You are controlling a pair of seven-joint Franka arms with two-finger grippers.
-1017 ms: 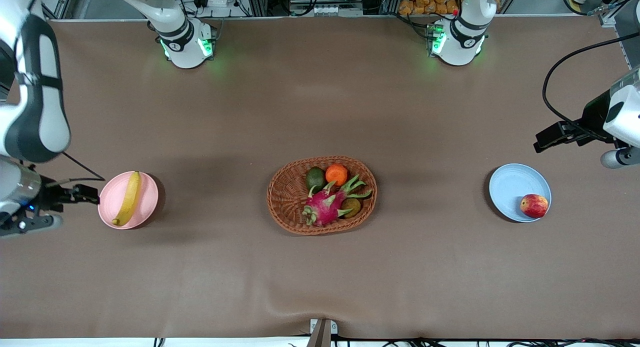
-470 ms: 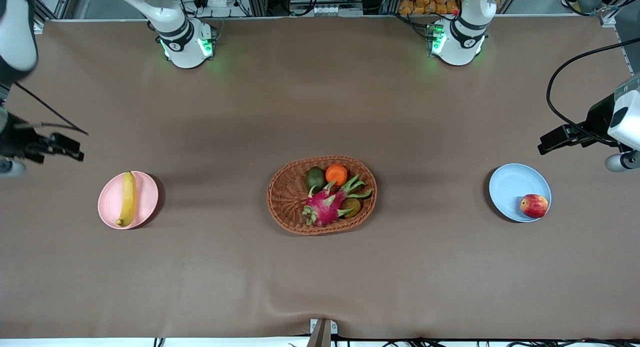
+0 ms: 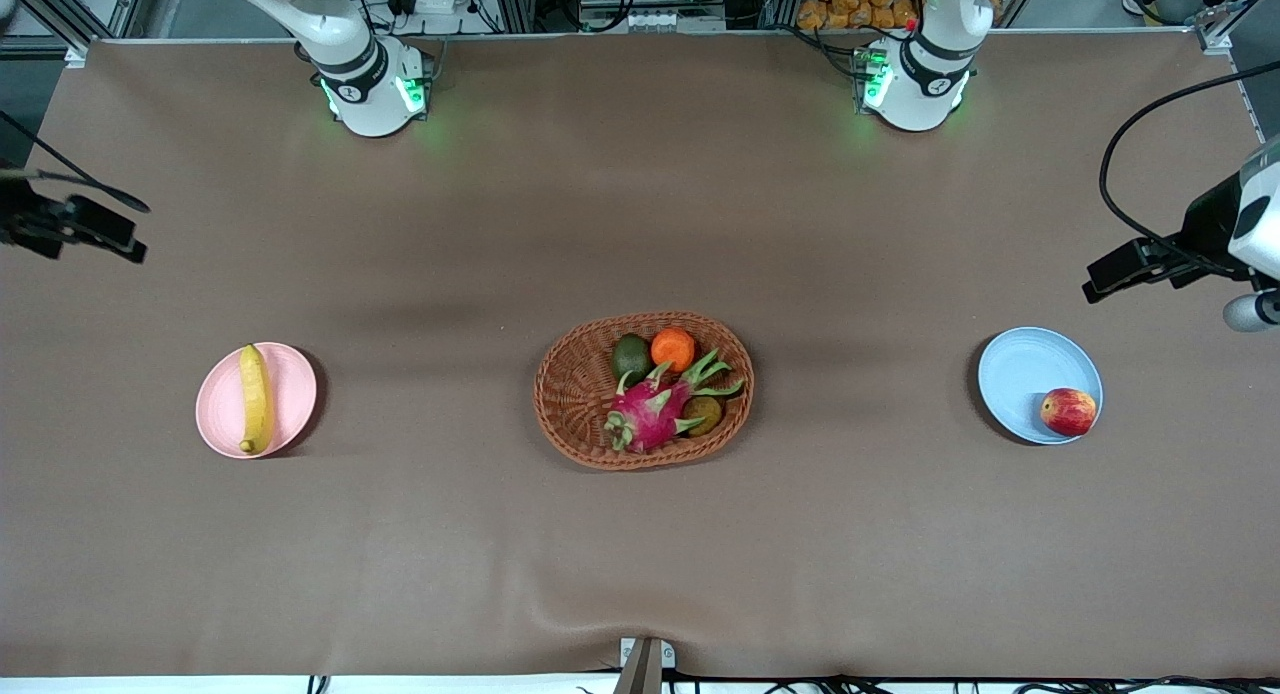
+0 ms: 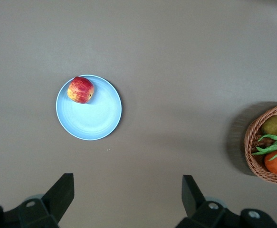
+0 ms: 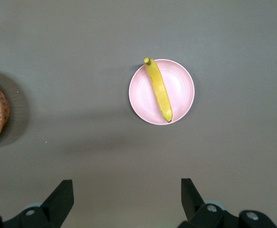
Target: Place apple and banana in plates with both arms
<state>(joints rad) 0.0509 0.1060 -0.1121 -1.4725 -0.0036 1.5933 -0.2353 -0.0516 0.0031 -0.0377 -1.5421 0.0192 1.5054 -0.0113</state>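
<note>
Front view: banana (image 3: 254,399) on pink plate (image 3: 290,399), apple (image 3: 1068,411) on blue plate (image 3: 1020,374)

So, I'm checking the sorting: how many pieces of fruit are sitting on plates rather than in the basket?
2. The banana lies on the pink plate toward the right arm's end; the apple sits on the blue plate toward the left arm's end.

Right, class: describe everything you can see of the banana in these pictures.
The banana is long, nearly straight and yellow, with a short stem at the end nearer the front camera and a dark tip at its other end. Its skin looks smooth and unpeeled. It lies flat across the pink plate, about as long as the plate is wide, toward the right arm's end of the table. Only the plate touches it.
</note>
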